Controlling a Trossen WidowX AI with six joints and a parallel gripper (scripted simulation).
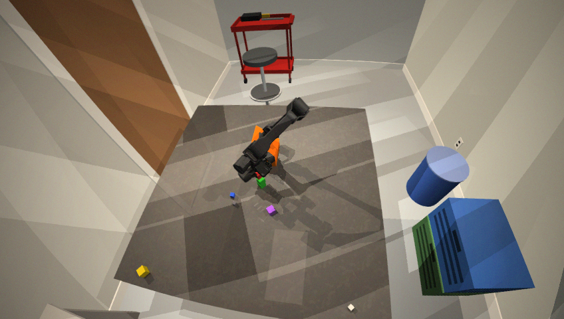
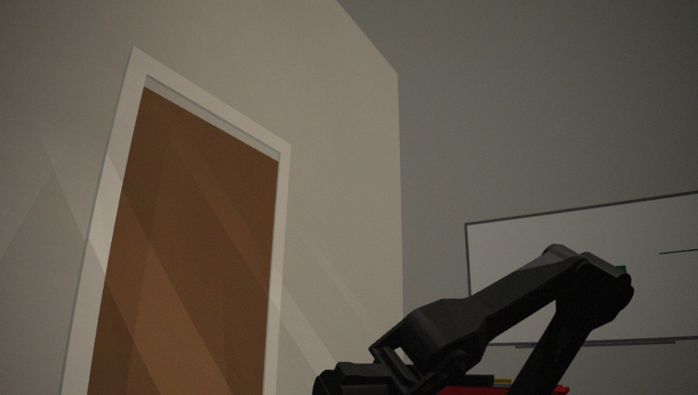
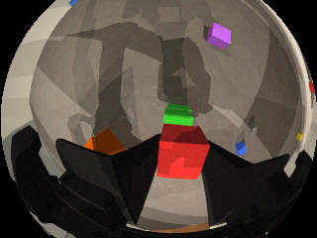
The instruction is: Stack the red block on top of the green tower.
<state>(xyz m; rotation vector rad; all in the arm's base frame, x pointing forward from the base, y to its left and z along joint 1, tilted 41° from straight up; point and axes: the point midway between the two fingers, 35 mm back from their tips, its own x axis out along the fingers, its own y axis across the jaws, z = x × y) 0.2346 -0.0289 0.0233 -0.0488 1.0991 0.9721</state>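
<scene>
The hand (image 3: 177, 188) is clamped on the small red cube-shaped block (image 3: 182, 153), dark fingers pressing its two sides. In the wrist view the green block tower (image 3: 178, 115) shows just beyond the red block's far edge, so the tower lies a little ahead of the hand (how much height separates them cannot be told). From above, the tower (image 1: 261, 182) stands on the grey-brown tabletop (image 1: 324, 252) just past the hand's tip. The coming move likely needs a short forward shift until red covers green.
</scene>
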